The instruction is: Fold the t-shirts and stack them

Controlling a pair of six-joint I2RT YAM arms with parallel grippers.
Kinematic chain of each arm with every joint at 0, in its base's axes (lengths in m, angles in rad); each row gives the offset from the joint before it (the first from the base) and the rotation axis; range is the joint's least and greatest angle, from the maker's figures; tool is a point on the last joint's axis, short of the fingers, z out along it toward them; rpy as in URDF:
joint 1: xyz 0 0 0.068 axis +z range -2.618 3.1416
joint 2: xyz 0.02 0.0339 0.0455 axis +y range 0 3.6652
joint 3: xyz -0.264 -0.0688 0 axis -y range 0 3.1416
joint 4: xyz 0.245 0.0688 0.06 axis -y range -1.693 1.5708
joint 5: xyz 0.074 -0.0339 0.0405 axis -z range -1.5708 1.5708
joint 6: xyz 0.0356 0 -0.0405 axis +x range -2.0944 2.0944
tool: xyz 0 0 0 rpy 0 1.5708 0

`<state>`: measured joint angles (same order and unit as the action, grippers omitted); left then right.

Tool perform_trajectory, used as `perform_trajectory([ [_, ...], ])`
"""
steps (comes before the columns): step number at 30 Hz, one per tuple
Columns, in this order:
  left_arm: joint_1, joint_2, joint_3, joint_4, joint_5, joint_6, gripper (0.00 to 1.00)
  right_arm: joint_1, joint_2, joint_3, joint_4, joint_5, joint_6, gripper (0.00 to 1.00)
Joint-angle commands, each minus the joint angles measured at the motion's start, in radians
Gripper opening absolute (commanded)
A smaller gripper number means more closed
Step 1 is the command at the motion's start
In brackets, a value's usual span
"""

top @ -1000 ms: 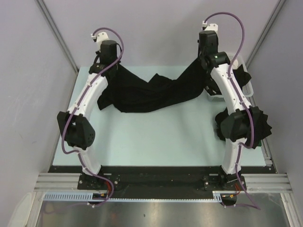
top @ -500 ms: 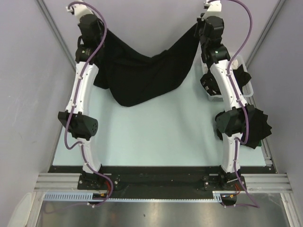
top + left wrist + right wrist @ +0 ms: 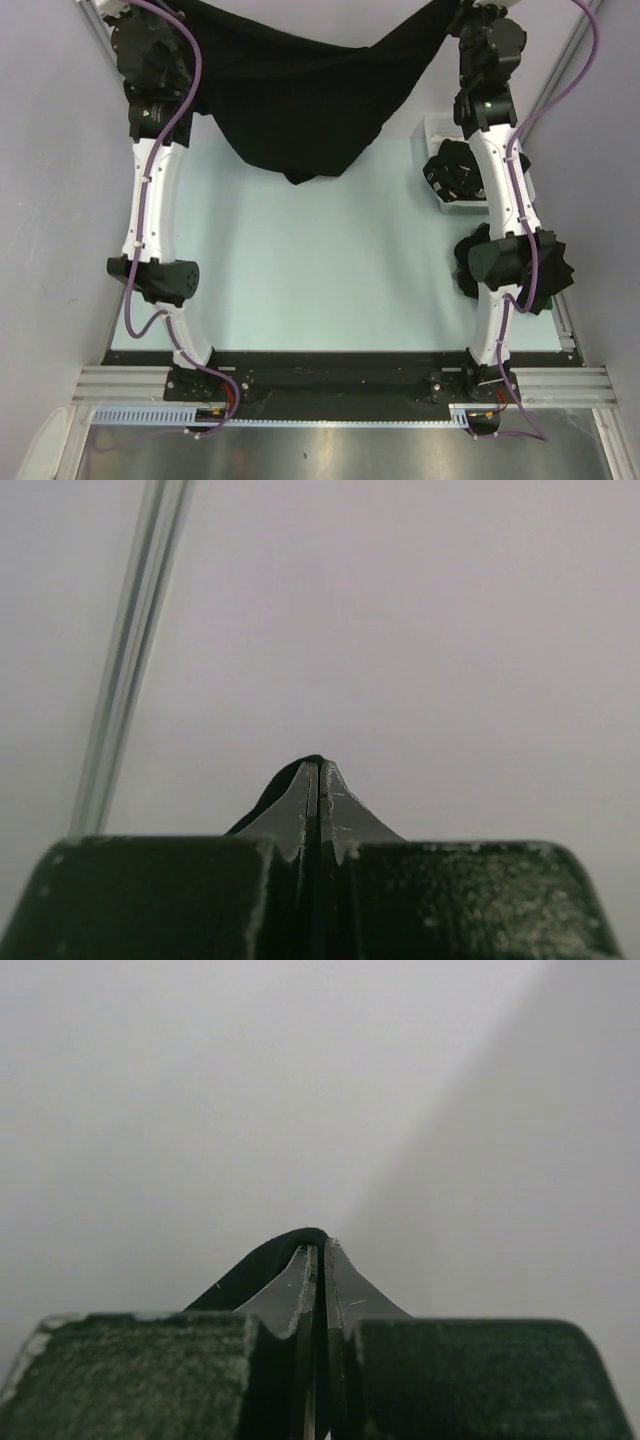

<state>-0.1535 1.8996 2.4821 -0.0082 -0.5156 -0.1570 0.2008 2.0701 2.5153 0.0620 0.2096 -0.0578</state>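
Observation:
A black t-shirt (image 3: 300, 100) hangs stretched between my two raised arms above the far end of the table, and its lowest fold sags near the table top. My left gripper (image 3: 318, 767) is shut on one edge, and a sliver of black cloth (image 3: 272, 796) shows past its tips. My right gripper (image 3: 320, 1247) is shut on the other edge, with cloth (image 3: 255, 1265) curling over its left finger. In the top view both sets of fingertips are at or beyond the top edge. More black t-shirts (image 3: 455, 175) lie in a basket at the right.
A white slotted basket (image 3: 438, 125) stands at the far right of the pale table (image 3: 320, 270). Another crumpled black cloth (image 3: 558, 268) lies at the right table edge behind the right arm's elbow. Grey walls close in on the left, back and right.
Both arms have risen and moved toward the back wall. They have lifted the shirt off the table, so it now hangs spread between them.

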Motion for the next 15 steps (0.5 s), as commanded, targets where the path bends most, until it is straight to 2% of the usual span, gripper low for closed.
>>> perform_trajectory([
  [1,0.042,0.006,-0.014,-0.051,-0.066,0.025,0.0,-0.037,-0.01,-0.013,0.079,-0.007,0.019,0.0],
  [4,0.074,0.004,-0.074,-0.101,-0.093,0.031,0.0,-0.093,-0.018,-0.044,0.061,0.005,0.027,0.0],
  [9,0.15,0.001,-0.123,-0.157,-0.04,-0.038,0.0,-0.19,-0.064,-0.093,0.022,-0.016,0.079,0.0],
  [15,0.15,-0.017,-0.222,-0.2,0.02,-0.067,0.0,-0.184,-0.113,-0.191,-0.051,-0.072,0.099,0.0],
])
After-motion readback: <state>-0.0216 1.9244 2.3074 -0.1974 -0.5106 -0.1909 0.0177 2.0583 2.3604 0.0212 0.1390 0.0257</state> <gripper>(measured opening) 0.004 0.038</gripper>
